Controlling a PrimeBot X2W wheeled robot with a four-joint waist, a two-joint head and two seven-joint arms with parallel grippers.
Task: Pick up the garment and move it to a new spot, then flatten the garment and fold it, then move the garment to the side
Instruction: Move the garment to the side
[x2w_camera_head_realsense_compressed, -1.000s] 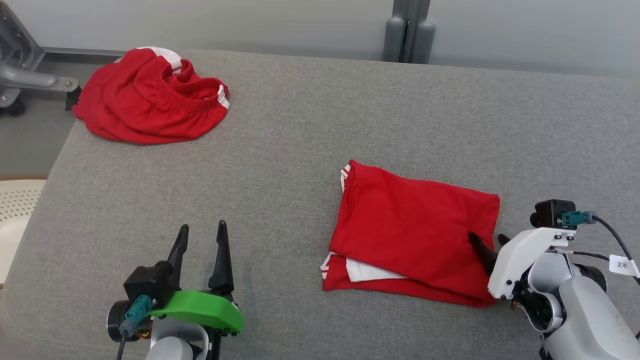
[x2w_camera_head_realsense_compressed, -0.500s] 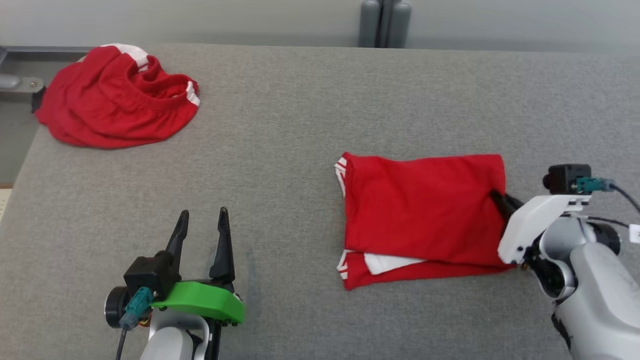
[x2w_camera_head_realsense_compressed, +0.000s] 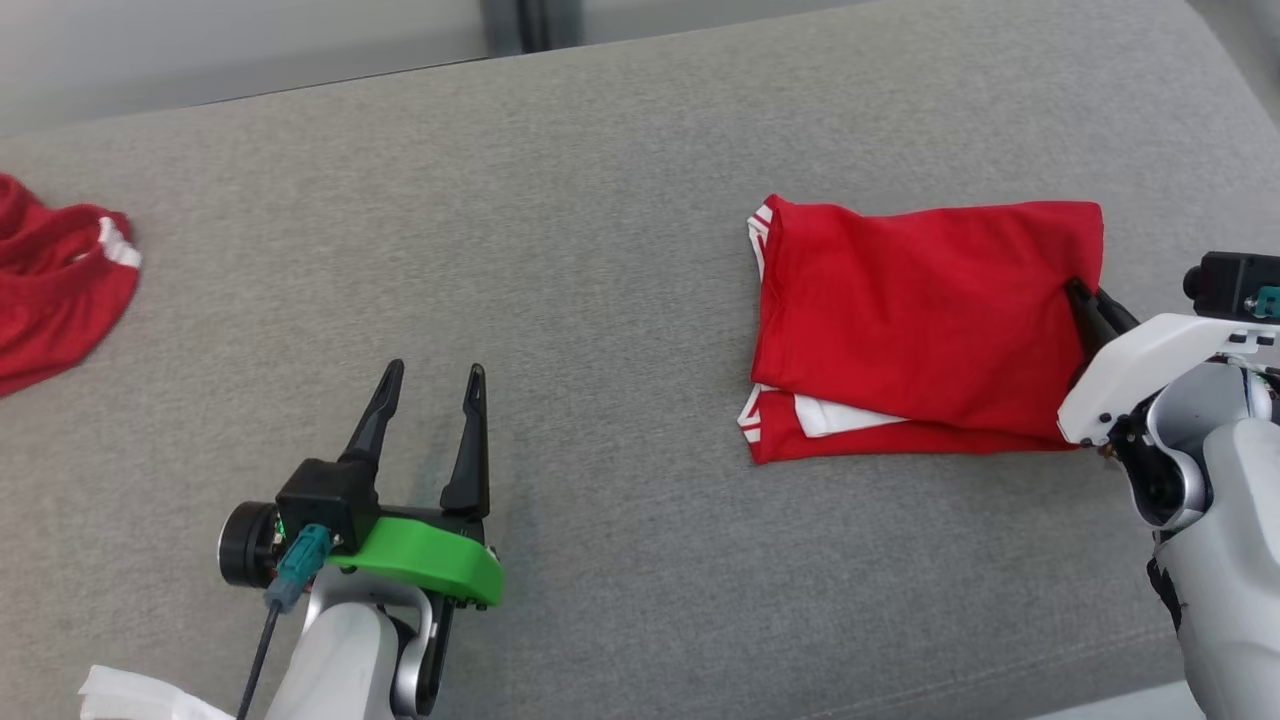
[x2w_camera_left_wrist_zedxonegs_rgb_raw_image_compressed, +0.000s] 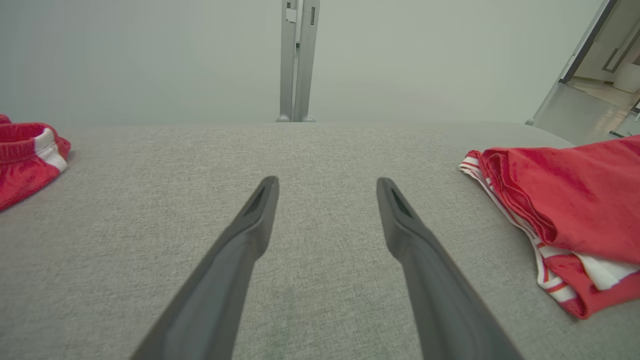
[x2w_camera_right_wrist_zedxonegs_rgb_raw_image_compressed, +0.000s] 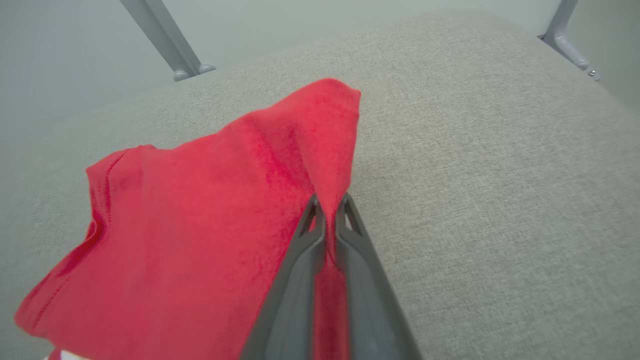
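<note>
The folded red garment (x2w_camera_head_realsense_compressed: 910, 330) with white trim lies on the grey table (x2w_camera_head_realsense_compressed: 620, 230) at the right. It shows at the right edge of the left wrist view as the garment (x2w_camera_left_wrist_zedxonegs_rgb_raw_image_compressed: 575, 200). My right gripper (x2w_camera_head_realsense_compressed: 1085, 300) is shut on the garment's right edge; in the right wrist view the gripper (x2w_camera_right_wrist_zedxonegs_rgb_raw_image_compressed: 329, 212) pinches a raised fold of the red cloth (x2w_camera_right_wrist_zedxonegs_rgb_raw_image_compressed: 200, 220). My left gripper (x2w_camera_head_realsense_compressed: 432, 375) stands open above bare table at the lower left, fingers (x2w_camera_left_wrist_zedxonegs_rgb_raw_image_compressed: 255, 220) spread with nothing between them.
A second red garment (x2w_camera_head_realsense_compressed: 50, 280) with white trim lies crumpled at the table's far left edge, also the red heap (x2w_camera_left_wrist_zedxonegs_rgb_raw_image_compressed: 25, 160) in the left wrist view. A grey post (x2w_camera_left_wrist_zedxonegs_rgb_raw_image_compressed: 297, 60) stands behind the table. White material (x2w_camera_head_realsense_compressed: 130, 695) shows at the bottom left.
The right gripper has shut on the garment's right edge and drawn it rightward. The head camera has swung right, so the crumpled red garment now sits at the left edge.
</note>
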